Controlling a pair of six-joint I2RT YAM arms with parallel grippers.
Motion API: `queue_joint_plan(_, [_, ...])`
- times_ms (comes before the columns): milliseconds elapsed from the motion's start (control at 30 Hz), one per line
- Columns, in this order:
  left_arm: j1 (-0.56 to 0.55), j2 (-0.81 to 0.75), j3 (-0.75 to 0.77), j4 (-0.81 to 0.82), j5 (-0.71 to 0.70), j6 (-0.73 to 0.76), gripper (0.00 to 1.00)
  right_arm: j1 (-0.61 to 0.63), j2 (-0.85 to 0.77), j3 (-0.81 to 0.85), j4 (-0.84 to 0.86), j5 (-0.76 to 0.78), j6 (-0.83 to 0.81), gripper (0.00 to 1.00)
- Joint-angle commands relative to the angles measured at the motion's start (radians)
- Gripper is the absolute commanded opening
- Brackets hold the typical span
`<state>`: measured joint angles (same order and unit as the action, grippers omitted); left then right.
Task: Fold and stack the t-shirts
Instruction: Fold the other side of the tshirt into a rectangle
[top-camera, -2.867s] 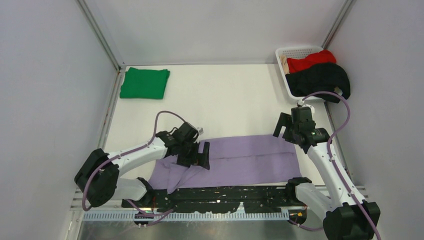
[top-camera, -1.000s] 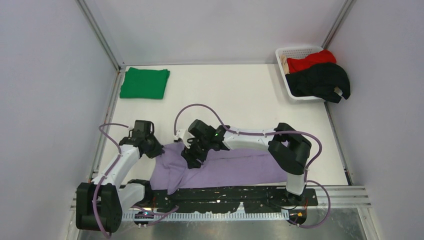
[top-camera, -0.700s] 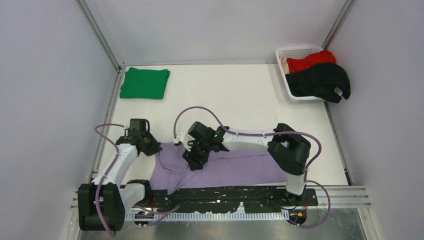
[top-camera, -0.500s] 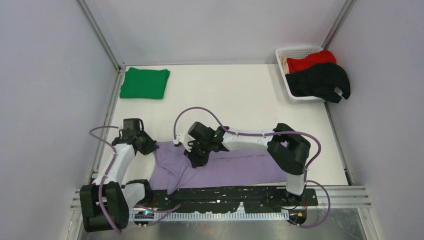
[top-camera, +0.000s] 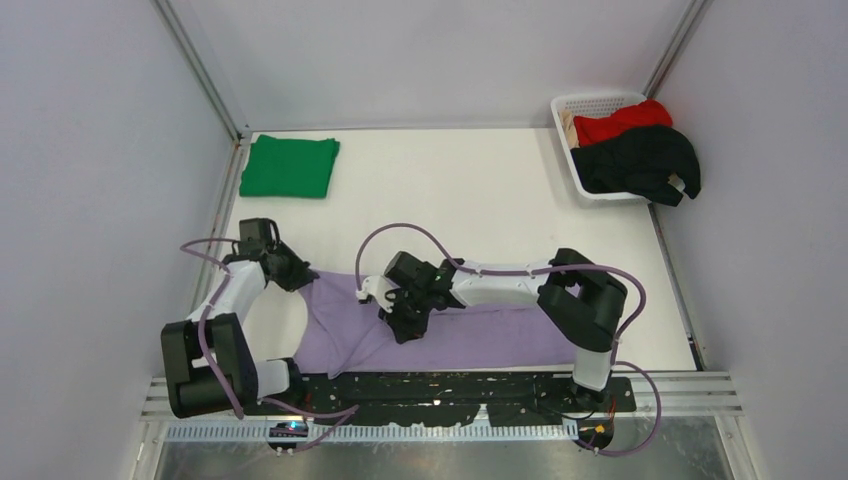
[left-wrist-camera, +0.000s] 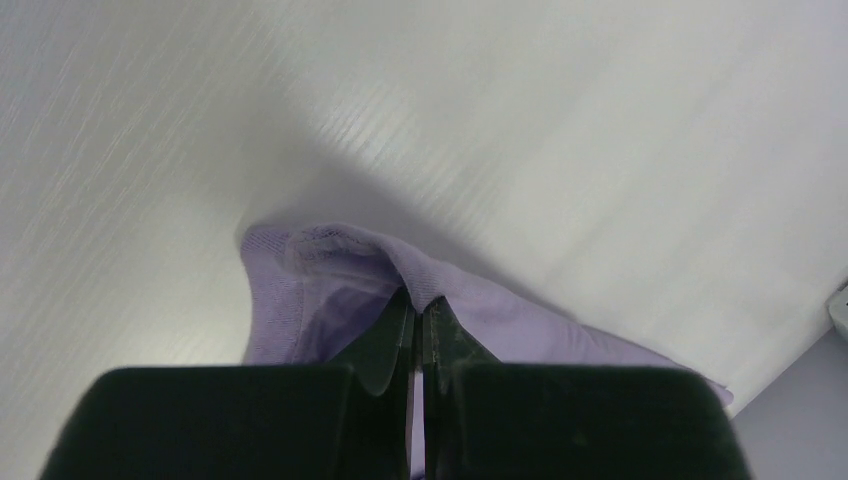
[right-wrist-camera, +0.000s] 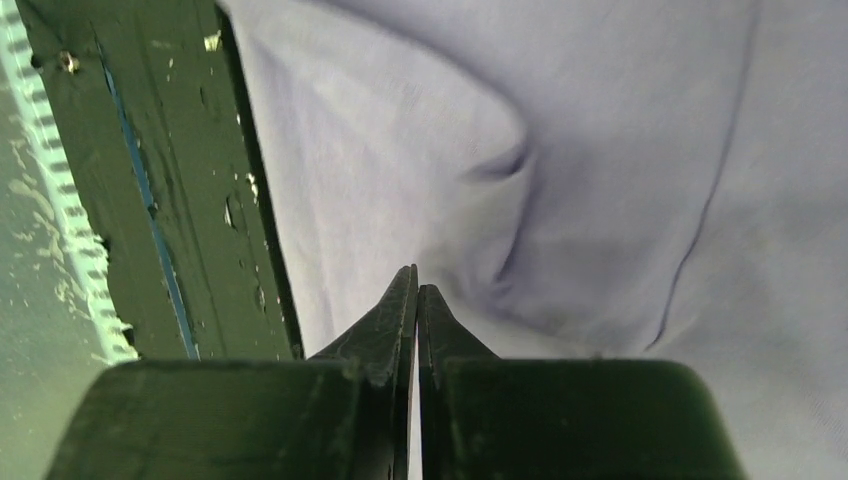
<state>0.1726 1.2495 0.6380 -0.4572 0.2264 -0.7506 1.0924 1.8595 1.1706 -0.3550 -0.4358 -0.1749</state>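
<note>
Now the left tool (left-wrist-camera: 418, 305) is clenched on the hem of the lavender t-shirt (top-camera: 480, 335) at its left corner, and the right tool (right-wrist-camera: 417, 288) is shut, empty, over a fold mid-cloth. That shirt lies spread along the tabletop's (top-camera: 450, 200) near edge; the green t-shirt (top-camera: 290, 166) sits folded far-left.

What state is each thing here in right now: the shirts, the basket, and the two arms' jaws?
lavender t-shirt, lying in a long band, left end rumpled and pulled
green t-shirt, folded flat
red t-shirt, bunched in the basket
black t-shirt, crumpled, spilling over the basket's rim
basket, upright, holding shirts
left jaws, shut on the lavender t-shirt's corner
right jaws, shut, empty, over its puckered fabric
</note>
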Motion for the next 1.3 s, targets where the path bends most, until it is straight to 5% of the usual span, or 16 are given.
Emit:
queue_joint_plan(0, [0.011, 0.086, 0.095, 0.078, 0.038, 0.048, 0.0, 0.008, -0.113, -0.058, 0.017, 0.008, -0.041, 0.05])
queue_joint_plan(233, [0.011, 0.21, 0.177, 0.098, 0.119, 0.093, 0.0, 0.008, -0.178, -0.116, 0.051, 0.024, -0.036, 0.05])
queue_joint_plan(467, [0.011, 0.226, 0.182, 0.099, 0.133, 0.103, 0.0, 0.009, -0.133, -0.018, 0.218, 0.135, 0.005, 0.56])
queue_joint_plan(633, [0.011, 0.239, 0.195, 0.101, 0.148, 0.103, 0.0, 0.009, -0.047, 0.094, 0.216, 0.146, -0.045, 0.63])
queue_joint_plan(1067, [0.011, 0.255, 0.214, 0.09, 0.144, 0.109, 0.0, 0.009, 0.105, 0.167, 0.157, 0.166, -0.074, 0.59])
queue_joint_plan(1133, [0.011, 0.256, 0.215, 0.089, 0.139, 0.111, 0.0, 0.009, 0.106, 0.161, 0.152, 0.163, -0.076, 0.53])
queue_joint_plan(1267, [0.011, 0.264, 0.23, 0.08, 0.127, 0.115, 0.0, 0.009, 0.09, 0.138, 0.147, 0.143, -0.077, 0.18])
